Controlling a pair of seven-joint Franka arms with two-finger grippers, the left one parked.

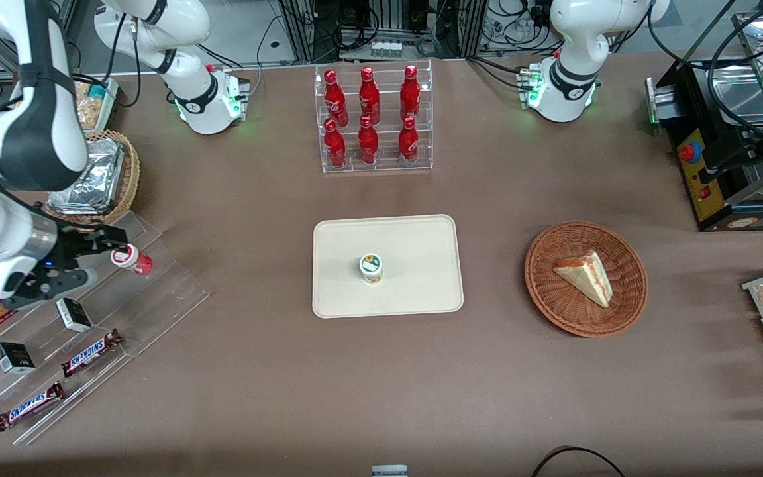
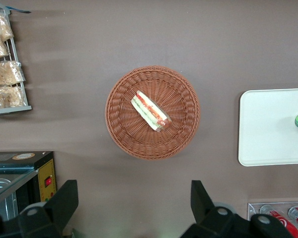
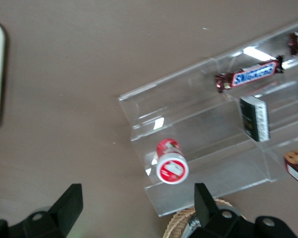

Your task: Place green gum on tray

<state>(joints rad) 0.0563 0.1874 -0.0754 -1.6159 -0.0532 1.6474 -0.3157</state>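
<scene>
The green gum (image 1: pixel 371 267) stands upright on the tray (image 1: pixel 414 298), near its middle, with bare cream surface all round it and every rim well clear. The tray sits mid-counter (image 1: pixel 255 371) with open brown cloth on all sides; the rack of red bottles (image 1: pixel 372 119) stands farther from the front camera, apart from the tray's edge. Toward the parked arm's end, the wicker basket (image 1: pixel 630 305) with its sandwich wedge (image 1: pixel 585 276) lies well apart from the tray. At the working arm's end, the end effector (image 1: pixel 100 244) hangs over the clear stepped display (image 1: pixel 156 291), fingers spread wide and holding nothing. The red gum (image 3: pixel 171 162) stands upright on a step just beside it. Snickers bars (image 1: pixel 90 352) and dark boxes (image 1: pixel 73 315) fill the lower steps, nearer the camera.
</scene>
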